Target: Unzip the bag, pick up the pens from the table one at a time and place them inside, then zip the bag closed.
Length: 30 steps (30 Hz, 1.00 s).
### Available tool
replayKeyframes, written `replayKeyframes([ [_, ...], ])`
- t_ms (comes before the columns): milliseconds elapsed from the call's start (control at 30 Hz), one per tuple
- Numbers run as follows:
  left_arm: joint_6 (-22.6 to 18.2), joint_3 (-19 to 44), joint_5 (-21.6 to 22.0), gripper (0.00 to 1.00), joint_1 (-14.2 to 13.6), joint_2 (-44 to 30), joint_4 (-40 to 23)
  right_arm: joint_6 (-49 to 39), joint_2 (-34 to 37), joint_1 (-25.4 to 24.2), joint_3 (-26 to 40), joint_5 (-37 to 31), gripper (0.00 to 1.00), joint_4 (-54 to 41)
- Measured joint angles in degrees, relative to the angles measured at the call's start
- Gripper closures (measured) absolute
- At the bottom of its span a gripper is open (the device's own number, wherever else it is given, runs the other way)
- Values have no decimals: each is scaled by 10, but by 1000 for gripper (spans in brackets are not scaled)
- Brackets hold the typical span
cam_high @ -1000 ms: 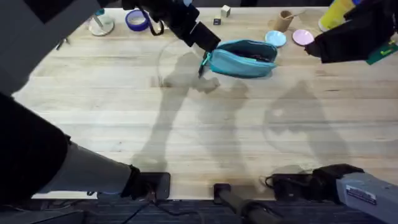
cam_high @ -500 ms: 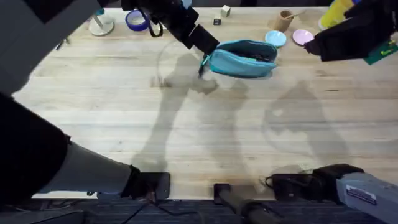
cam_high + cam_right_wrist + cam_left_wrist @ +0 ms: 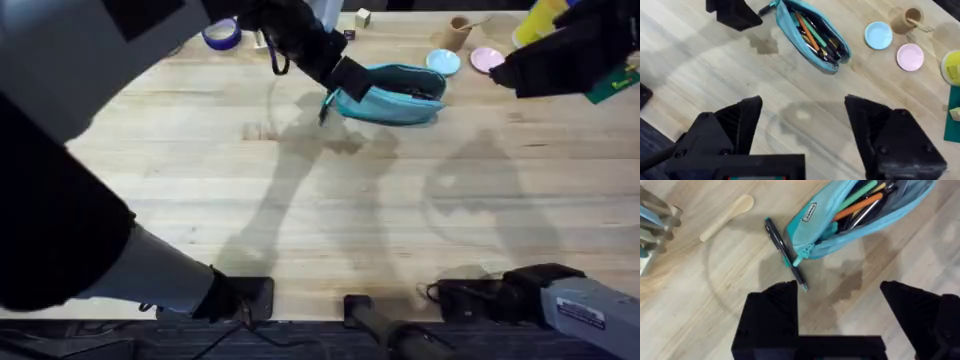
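Lying unzipped on the large light wooden tabletop (image 3: 300, 190): a teal, oblong soft fabric pencil pouch (image 3: 850, 222), mouth gaping along its long zipper. Inside the pouch, packed lengthwise: an orange pen (image 3: 860, 206), a green one beside it, and darker pens below, ends poking toward the far end. Outside, against the pouch's closed end and touching the fabric: a thin black pen (image 3: 784, 252) flat on the wood, tip just ahead of the left gripper (image 3: 840, 292). Left jaws spread wide, nothing between them, hovering over bare wood just short of the pouch's end. Farther from those jaws: a pale wooden spoon (image 3: 726, 215) lying flat. Right gripper (image 3: 802, 112) raised well apart from the pouch, jaws likewise spread and empty, with the open pouch beyond them. Beside the pouch's far end: a round light-blue dish (image 3: 878, 35), a round pink dish (image 3: 910, 56) and a small tan cup (image 3: 905, 19) with a stick leaning in it.
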<state>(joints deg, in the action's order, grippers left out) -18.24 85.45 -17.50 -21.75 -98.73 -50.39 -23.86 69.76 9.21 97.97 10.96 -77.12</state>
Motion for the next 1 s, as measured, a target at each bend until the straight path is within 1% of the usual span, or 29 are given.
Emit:
replayKeyframes([
  [200, 37, 0, 40, 7, -2, -23, -16, 0, 9, 0, 0, 0, 4, 0],
  [333, 49, 0, 54, 7, -1, -48, -17, 0, 19, 0, 0, 0, 4, 0],
  [633, 54, 0, 64, 7, -1, -97, -27, 0, 20, 0, 0, 0, 4, 0],
  [1000, 55, 0, 73, 7, -1, -157, 11, 0, 20, 0, 0, 0, 3, 0],
])
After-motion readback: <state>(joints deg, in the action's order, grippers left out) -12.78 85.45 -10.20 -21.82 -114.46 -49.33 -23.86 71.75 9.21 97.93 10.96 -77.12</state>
